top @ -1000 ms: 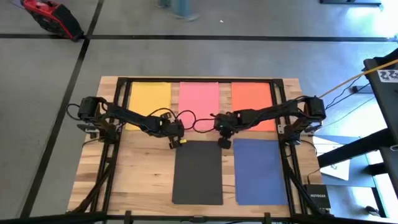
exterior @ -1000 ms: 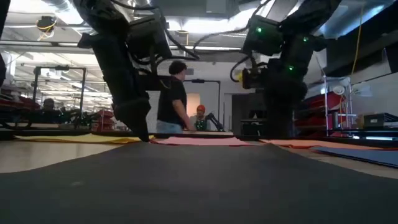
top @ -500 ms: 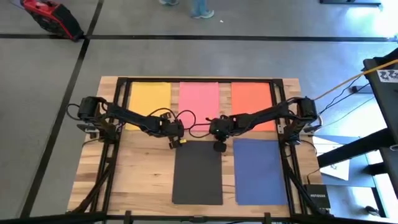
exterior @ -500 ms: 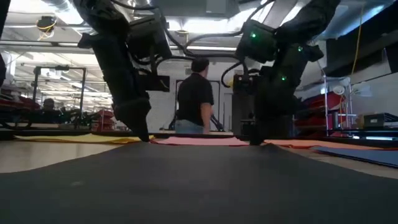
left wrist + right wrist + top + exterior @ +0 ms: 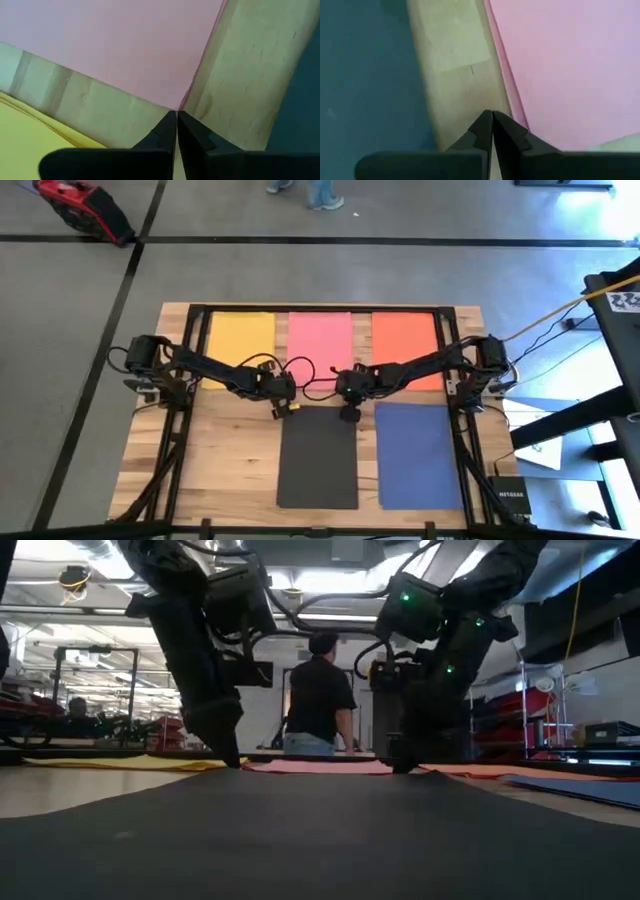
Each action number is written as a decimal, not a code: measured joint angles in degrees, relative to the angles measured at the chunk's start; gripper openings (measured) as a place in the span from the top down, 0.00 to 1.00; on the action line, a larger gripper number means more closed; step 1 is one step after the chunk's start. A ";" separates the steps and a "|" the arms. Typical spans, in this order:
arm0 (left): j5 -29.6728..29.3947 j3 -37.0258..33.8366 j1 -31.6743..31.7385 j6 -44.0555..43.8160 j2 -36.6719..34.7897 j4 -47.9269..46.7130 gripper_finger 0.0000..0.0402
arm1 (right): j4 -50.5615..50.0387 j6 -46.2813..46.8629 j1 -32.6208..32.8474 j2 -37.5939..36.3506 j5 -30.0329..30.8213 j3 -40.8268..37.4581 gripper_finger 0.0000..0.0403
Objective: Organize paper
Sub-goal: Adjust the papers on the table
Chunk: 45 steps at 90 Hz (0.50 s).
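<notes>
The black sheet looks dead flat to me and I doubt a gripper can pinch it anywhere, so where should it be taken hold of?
Probably at its far corners. The black sheet lies flat on the table, so only edges offer purchase. The left gripper and right gripper, both shut, already sit from above at those two corners, beside the pink sheet. Drag or lift a corner there.

Three sheets (image 5: 320,348) lie behind two sheets (image 5: 365,455) on the table (image 5: 235,455).

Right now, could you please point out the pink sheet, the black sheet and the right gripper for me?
pink sheet (image 5: 320,335), high view, bare middle of the sheet.
black sheet (image 5: 318,465), high view, centre of the sheet.
right gripper (image 5: 349,415), high view, closed fingertips at the black sheet's far right corner.
</notes>
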 joint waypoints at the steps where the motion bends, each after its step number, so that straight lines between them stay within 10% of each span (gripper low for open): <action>1: 0.00 0.00 0.00 -0.01 0.00 -0.01 1.00 | 0.03 -0.01 -0.09 0.00 0.05 0.00 0.99; 45: 0.00 0.00 -0.13 -0.02 0.00 -0.01 1.00 | 0.03 1.22 -0.78 0.09 3.08 0.00 0.99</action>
